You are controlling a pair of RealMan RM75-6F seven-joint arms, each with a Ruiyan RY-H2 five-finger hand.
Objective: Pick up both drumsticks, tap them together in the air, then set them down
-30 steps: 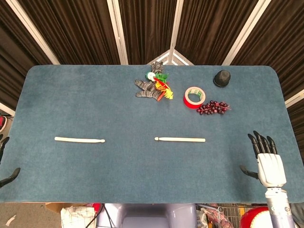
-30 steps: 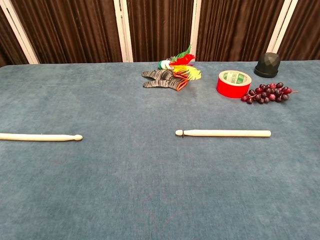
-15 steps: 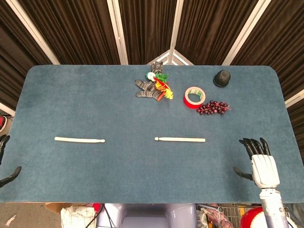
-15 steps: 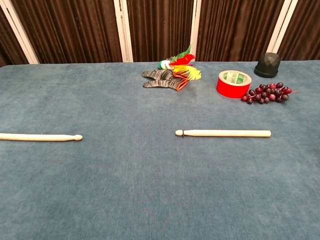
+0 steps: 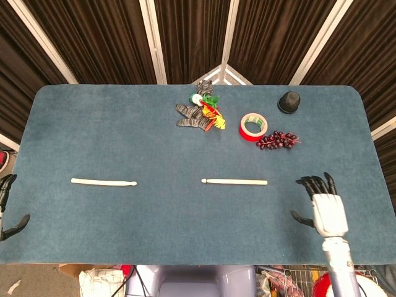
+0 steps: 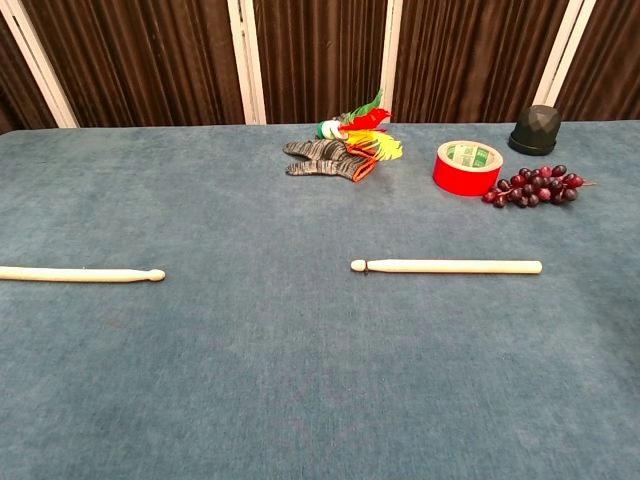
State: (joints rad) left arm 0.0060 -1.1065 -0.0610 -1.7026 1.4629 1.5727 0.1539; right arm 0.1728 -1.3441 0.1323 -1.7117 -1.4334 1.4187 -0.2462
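Two pale wooden drumsticks lie flat on the blue table. The left drumstick (image 5: 103, 182) (image 6: 80, 274) points its tip rightward. The right drumstick (image 5: 234, 182) (image 6: 446, 266) points its tip leftward. My right hand (image 5: 323, 207) hovers over the table's front right, open with fingers spread, a short way right of the right drumstick. Only dark fingertips of my left hand (image 5: 7, 204) show at the left edge, over the table, apart and holding nothing. The chest view shows neither hand.
At the back of the table (image 5: 93, 130) lie a striped cloth with a colourful toy (image 5: 201, 111) (image 6: 345, 150), a red tape roll (image 5: 252, 126) (image 6: 467, 167), dark grapes (image 5: 278, 140) (image 6: 535, 185) and a black cap-shaped object (image 5: 289, 101) (image 6: 535, 130).
My right hand has moved left and slightly forward over the table, toward the right drumstick. The left fingertips shifted a little. The drumsticks have not moved.
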